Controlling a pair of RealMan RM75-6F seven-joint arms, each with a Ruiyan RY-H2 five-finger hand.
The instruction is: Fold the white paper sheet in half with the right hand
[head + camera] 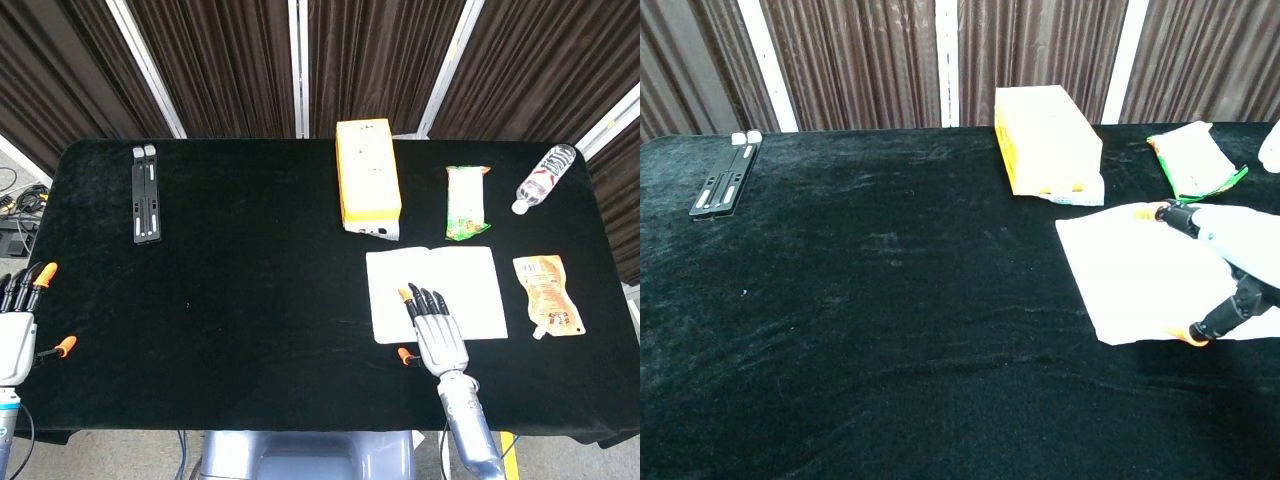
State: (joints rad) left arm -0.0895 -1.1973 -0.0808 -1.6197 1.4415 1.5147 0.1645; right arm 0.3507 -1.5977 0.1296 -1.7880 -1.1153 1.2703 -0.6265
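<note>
White paper sheet (435, 292) lies flat on the black table (250, 290), toward the robot's right, just in front of the yellow box (367, 178). In the chest view a faint crease or slight lift runs across its middle; otherwise it looks unfolded.

Right hand (435, 330) sits over the sheet's near-centre, palm down, fingers stretched forward and slightly apart, holding nothing. Thumb tip (1193, 336) hangs at the sheet's near edge. From the chest view I cannot tell whether the palm touches the paper or hovers just above it.

Left hand (15, 325) is well apart at the table's far left edge, fingers up and close together, holding nothing.

Judgement on the step: the hand seems to be placing itself for a first grip. To do it well, it would need to get a finger under one side edge, and thin paper on dark cloth gives little purchase, so sliding the edge up against the thumb looks the surer way. Then carry that edge across until it meets the opposite edge, corners matched, before pressing the fold down. With one hand only, the sheet may skate on the cloth; slow, low motion should limit that.

Snack packet (466, 202), brown pouch (548, 290) and bottle (545, 177) lie near the right side; keep the sweep short of them.
</note>
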